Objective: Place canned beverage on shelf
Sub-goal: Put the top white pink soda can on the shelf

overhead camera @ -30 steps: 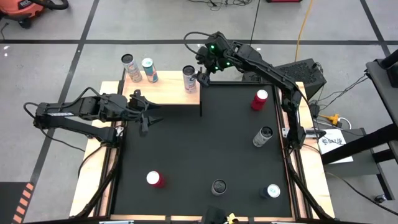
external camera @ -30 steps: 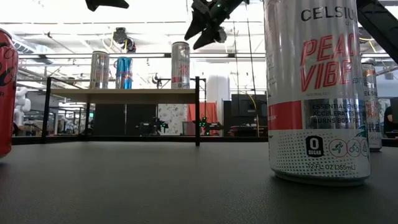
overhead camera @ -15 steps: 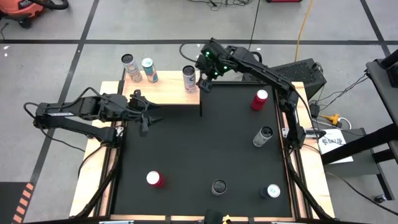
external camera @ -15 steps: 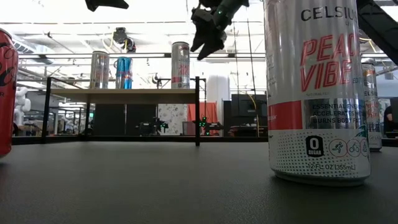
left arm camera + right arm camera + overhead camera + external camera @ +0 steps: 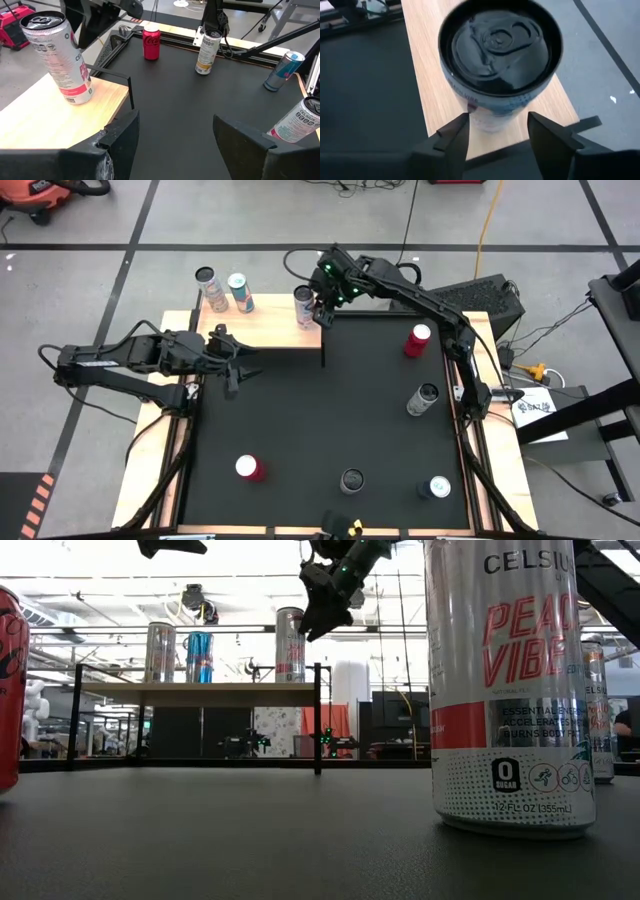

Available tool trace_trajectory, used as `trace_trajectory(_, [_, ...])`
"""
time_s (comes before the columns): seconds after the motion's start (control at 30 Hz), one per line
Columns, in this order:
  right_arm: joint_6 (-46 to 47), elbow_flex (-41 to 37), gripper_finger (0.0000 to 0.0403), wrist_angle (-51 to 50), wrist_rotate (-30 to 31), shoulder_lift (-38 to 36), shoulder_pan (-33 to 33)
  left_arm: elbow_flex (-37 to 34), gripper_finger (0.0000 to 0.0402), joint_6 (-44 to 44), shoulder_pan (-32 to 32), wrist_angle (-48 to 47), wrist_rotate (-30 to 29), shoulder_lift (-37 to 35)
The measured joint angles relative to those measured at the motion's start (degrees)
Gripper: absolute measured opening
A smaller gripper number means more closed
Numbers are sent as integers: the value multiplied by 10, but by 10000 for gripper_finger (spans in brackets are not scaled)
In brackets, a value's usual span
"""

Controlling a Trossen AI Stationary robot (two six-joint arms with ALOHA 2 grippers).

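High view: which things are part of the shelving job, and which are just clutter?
Job:
shelf
three cans on shelf
five cans on black table
right tool, above the shelf's end can
left tool, waiting beside the shelf

Clutter:
yellow cable
red vacuum

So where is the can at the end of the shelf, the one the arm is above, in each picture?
High view: can at the shelf's right end.
Low view: rightmost of three on the shelf.
Left wrist view: on the shelf corner.
Right wrist view: seen from above.
Shared landmark: the shelf.
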Motion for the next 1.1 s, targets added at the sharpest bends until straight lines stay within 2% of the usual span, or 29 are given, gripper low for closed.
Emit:
trace_trajectory(0.47, [15, 0, 173, 68, -6, 30, 1, 0, 254, 0, 0, 0, -6, 0])
trace_trajectory(0.67, [22, 0, 173, 107, -2, 29, 1, 0, 254, 1, 1, -6, -56, 9])
trace_trajectory(0.97, [30, 0, 173, 140, -16, 39, 0, 0, 254, 1, 1, -26, -67, 41])
trace_trajectory(1.1, [30, 0, 173, 159, -18, 44, 0, 0, 254, 0, 1, -26, -110, 46])
